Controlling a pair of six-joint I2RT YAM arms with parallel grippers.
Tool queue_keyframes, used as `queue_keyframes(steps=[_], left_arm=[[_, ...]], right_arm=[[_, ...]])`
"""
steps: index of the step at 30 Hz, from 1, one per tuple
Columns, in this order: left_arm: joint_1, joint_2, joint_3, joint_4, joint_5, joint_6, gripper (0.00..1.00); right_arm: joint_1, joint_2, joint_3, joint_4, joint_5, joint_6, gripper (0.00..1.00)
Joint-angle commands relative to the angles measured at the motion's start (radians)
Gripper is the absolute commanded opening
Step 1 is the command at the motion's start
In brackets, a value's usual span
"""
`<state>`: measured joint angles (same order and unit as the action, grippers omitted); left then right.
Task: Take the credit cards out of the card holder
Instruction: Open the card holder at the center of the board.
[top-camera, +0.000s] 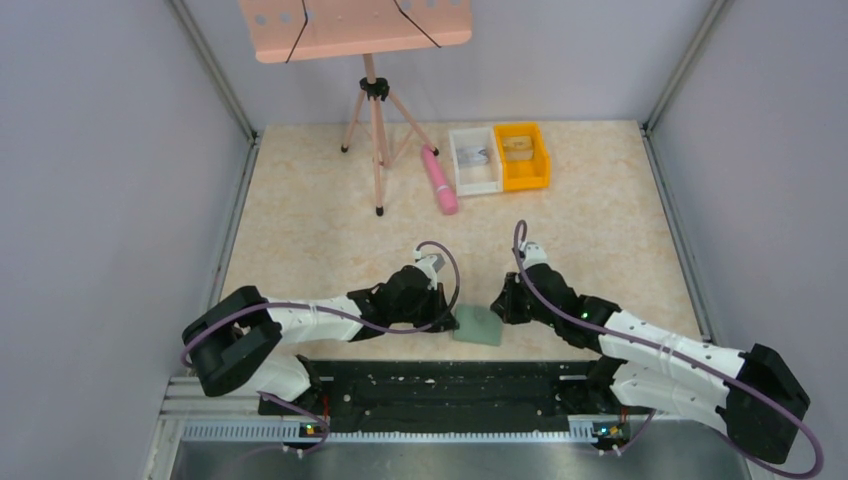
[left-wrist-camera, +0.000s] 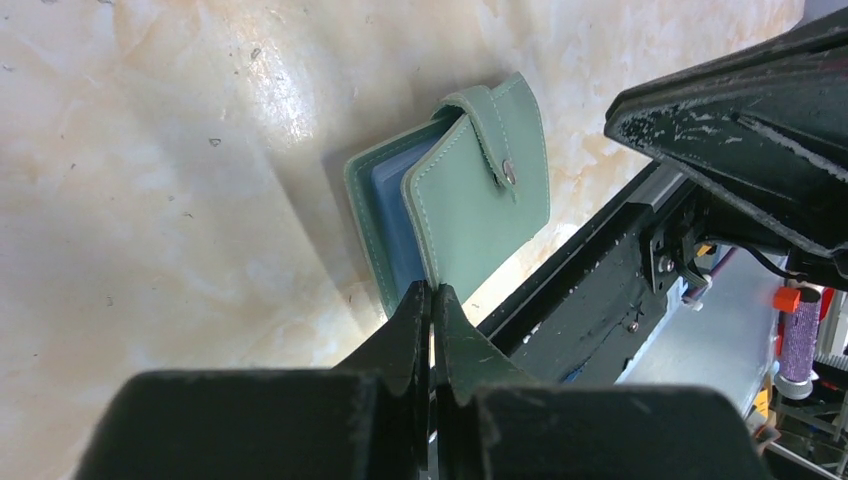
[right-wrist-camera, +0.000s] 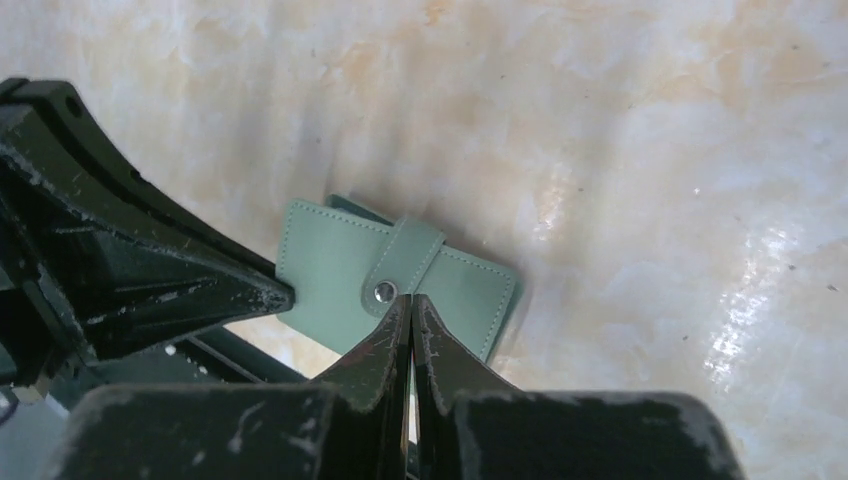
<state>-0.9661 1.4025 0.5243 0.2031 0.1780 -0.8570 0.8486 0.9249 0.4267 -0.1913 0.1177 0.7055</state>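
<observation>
The sage-green card holder (top-camera: 477, 326) lies folded on the table between my two grippers, its tab snapped over the cover. In the left wrist view the card holder (left-wrist-camera: 480, 210) gapes slightly and a strip of blue inner pocket shows. My left gripper (left-wrist-camera: 432, 292) is shut, with its tips at the holder's near edge. In the right wrist view my right gripper (right-wrist-camera: 410, 300) is shut, with its tips just below the tab's snap on the holder (right-wrist-camera: 330, 262). In the top view, the left gripper (top-camera: 450, 320) and right gripper (top-camera: 498, 305) flank the holder. The credit cards are hidden.
A white bin (top-camera: 474, 158) and an orange bin (top-camera: 522, 155) stand at the back. A pink cylinder (top-camera: 439, 180) lies beside a tripod stand (top-camera: 375, 130). A black rail (top-camera: 440, 385) runs along the near edge, right in front of the holder.
</observation>
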Motion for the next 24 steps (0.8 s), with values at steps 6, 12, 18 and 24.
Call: queue_keyframes(steps=[6, 12, 18, 24], left_arm=[[-0.002, -0.007, 0.011, 0.058, 0.035, -0.005, 0.0], [-0.002, -0.003, 0.026, 0.051, 0.05, -0.002, 0.0], [-0.002, -0.011, 0.03, 0.05, 0.051, -0.017, 0.0], [-0.001, -0.009, 0.041, 0.031, 0.035, 0.008, 0.0]], right_arm=[[0.009, -0.038, -0.043, 0.162, -0.149, -0.132, 0.34], [0.01, -0.026, -0.065, 0.222, -0.152, -0.135, 0.49], [0.052, 0.061, -0.055, 0.254, -0.101, -0.101, 0.51], [0.108, 0.165, -0.005, 0.181, 0.016, -0.103, 0.51]])
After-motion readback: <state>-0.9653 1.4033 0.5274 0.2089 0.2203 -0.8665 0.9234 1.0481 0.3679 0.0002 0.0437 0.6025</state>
